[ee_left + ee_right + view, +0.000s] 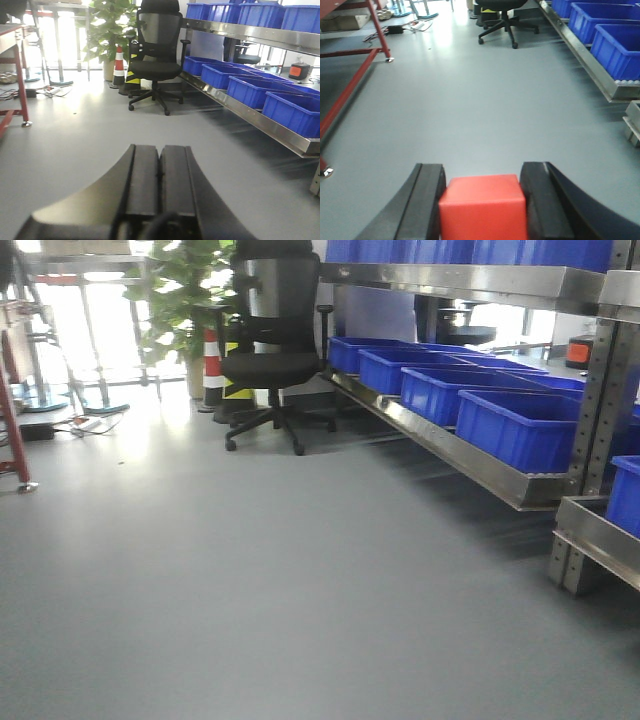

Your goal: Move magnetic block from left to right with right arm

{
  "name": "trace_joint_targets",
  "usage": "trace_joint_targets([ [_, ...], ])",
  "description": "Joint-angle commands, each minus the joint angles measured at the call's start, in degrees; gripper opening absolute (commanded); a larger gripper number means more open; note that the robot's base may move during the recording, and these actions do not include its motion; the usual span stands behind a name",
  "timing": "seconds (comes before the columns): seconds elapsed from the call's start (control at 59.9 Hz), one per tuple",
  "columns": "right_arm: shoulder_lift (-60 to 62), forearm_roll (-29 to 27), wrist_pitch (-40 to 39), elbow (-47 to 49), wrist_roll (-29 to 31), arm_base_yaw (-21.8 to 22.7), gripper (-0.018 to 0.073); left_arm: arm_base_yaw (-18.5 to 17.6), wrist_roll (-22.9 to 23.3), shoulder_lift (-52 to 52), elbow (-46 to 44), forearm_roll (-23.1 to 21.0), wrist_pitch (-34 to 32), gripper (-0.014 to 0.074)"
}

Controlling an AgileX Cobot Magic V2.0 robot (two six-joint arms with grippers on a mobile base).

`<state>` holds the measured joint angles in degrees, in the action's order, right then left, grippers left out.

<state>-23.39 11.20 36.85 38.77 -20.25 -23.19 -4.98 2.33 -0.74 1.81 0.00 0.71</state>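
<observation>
The right hand point(482, 176) is closed on the magnetic block point(483, 210). In the right wrist view the red cube sits squarely between the two dark fingers point(427, 200), its side faces pressed against both pads. Its top face is level and its near part runs off the bottom of the picture. The block hangs free. A red-framed table's top shows at the left edge, but only grey floor point(470, 100) ahead. The left hand point(160, 150) is closed on nothing, its fingers pressed flat together. The front-facing view shows neither arm nor the block.

Judging by this, the block is gripped and the carry to the right is the work in hand.

- **Slipping:** the cube's faces are smooth and the hold seems to rely on pad pressure alone. A quick swing or a sudden stop could let it twist or slide out.
- **Placing unseen:** the place to set it down is not visible, so a release made too high or off target could send it to the floor, where it could roll towards the red frame point(350, 85) or the metal shelf point(585, 60).
- **Magnetic pull:** any steel near the drop point might tug the block askew as the fingers open.
</observation>
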Motion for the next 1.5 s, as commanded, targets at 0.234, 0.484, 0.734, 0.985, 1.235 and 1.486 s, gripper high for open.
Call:
trace_joint_targets([
  [0.234, -0.38, 1.03, -4.59, 1.48, 0.56, -0.02, 0.0174, -0.31, 0.38, -0.85, 0.53, 0.0, -5.35, -0.0115],
  [0.484, -0.38, 1.03, -4.59, 1.48, 0.56, -0.02, 0.0174, -0.31, 0.38, -0.85, 0.53, 0.0, -5.35, -0.0116],
  [0.734, -0.38, 1.03, -4.59, 1.48, 0.56, -0.02, 0.0174, -0.31, 0.38, -0.85, 0.53, 0.0, -5.35, -0.0116],
  [0.985, -0.38, 1.03, -4.54, 1.48, 0.56, -0.02, 0.0174, -0.31, 0.38, -0.85, 0.53, 0.0, -5.35, -0.0116],
  [1.235, -0.38, 1.03, -4.54, 1.48, 0.56, -0.02, 0.0174, -0.31, 0.38, -0.85, 0.53, 0.0, -5.35, -0.0116],
  [1.486, -0.38, 1.03, -4.59, 1.48, 0.56, -0.02, 0.0174, -0.31, 0.38, -0.85, 0.53, 0.0, -5.35, -0.0116],
])
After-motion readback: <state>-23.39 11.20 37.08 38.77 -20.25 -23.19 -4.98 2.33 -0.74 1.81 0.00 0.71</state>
